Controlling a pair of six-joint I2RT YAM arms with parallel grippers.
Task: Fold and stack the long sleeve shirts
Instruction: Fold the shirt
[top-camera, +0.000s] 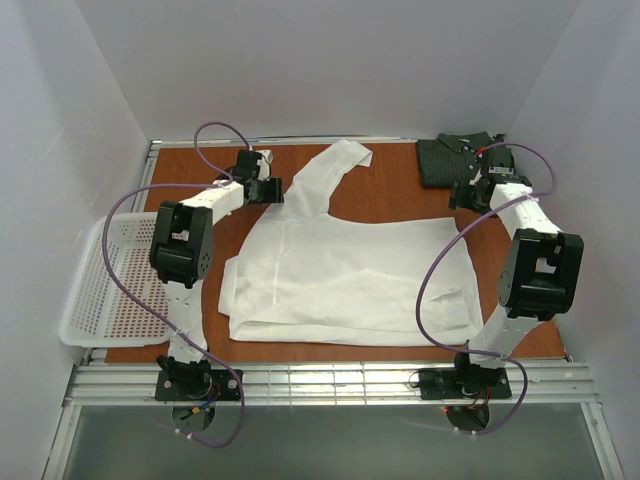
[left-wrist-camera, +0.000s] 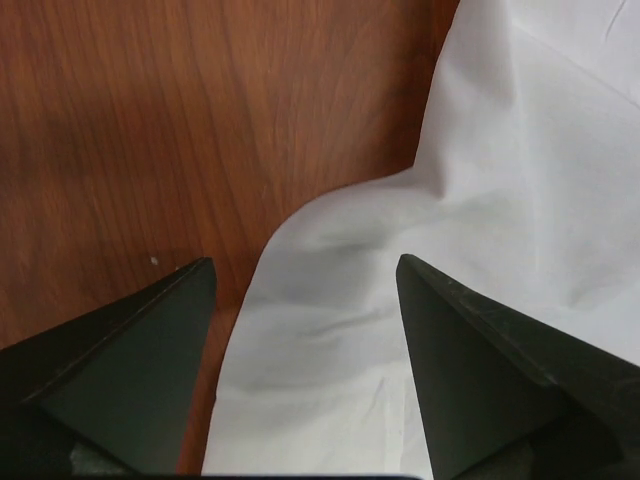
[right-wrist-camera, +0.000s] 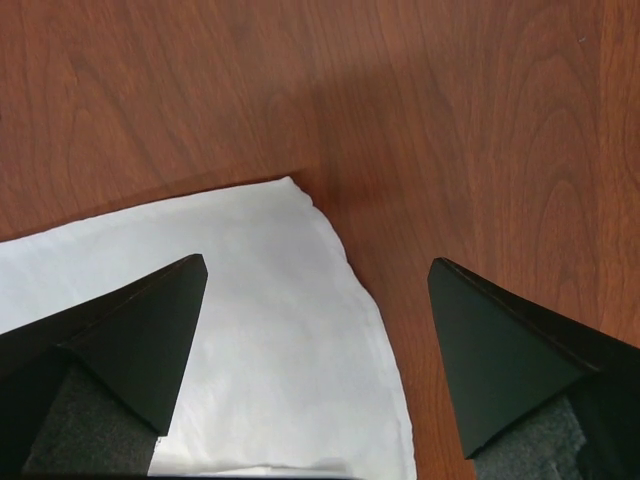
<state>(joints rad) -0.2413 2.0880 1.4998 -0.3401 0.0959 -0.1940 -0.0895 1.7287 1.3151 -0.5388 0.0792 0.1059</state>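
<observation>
A white long sleeve shirt (top-camera: 340, 275) lies spread flat across the middle of the wooden table (top-camera: 395, 195), with one sleeve (top-camera: 335, 165) reaching toward the back. A dark long sleeve shirt (top-camera: 452, 160) sits folded in the back right corner. My left gripper (top-camera: 264, 189) hangs open at the base of that sleeve. In the left wrist view the left gripper (left-wrist-camera: 305, 262) stands over the white cloth (left-wrist-camera: 480, 200), with nothing pinched. My right gripper (top-camera: 468, 196) is open beside the white shirt's back right corner, just in front of the dark shirt. In the right wrist view the right gripper (right-wrist-camera: 318, 262) straddles the shirt corner (right-wrist-camera: 250, 310), apart from it.
A white plastic mesh basket (top-camera: 95, 285) hangs over the table's left edge. White walls close in the back and both sides. Purple cables loop from both arms above the shirt. A metal rail runs along the near edge.
</observation>
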